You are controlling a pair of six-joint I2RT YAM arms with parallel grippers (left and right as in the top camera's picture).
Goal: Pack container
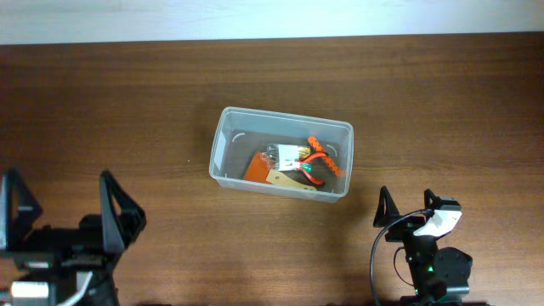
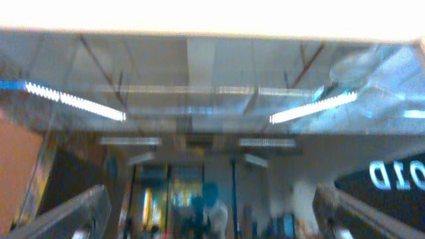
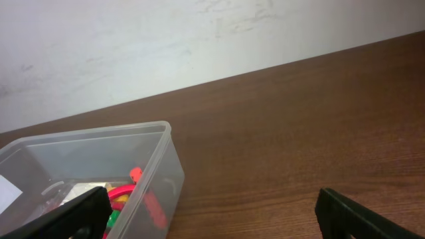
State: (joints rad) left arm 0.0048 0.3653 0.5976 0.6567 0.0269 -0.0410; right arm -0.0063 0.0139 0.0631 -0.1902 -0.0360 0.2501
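The left gripper (image 1: 58, 191) sits at the table's (image 1: 127, 102) near left corner, jaws spread wide and holding nothing. Its wrist camera faces upward at a blurred ceiling. At mid-table, well apart from both arms, lies the container (image 1: 238, 140): a clear, shallow, round-cornered rectangle with a rim. It holds orange pieces (image 1: 319, 157), a clear packet (image 1: 287, 155) and a tan card (image 1: 285, 178). Near its right corner, the right gripper (image 1: 406, 200) is parted and empty.
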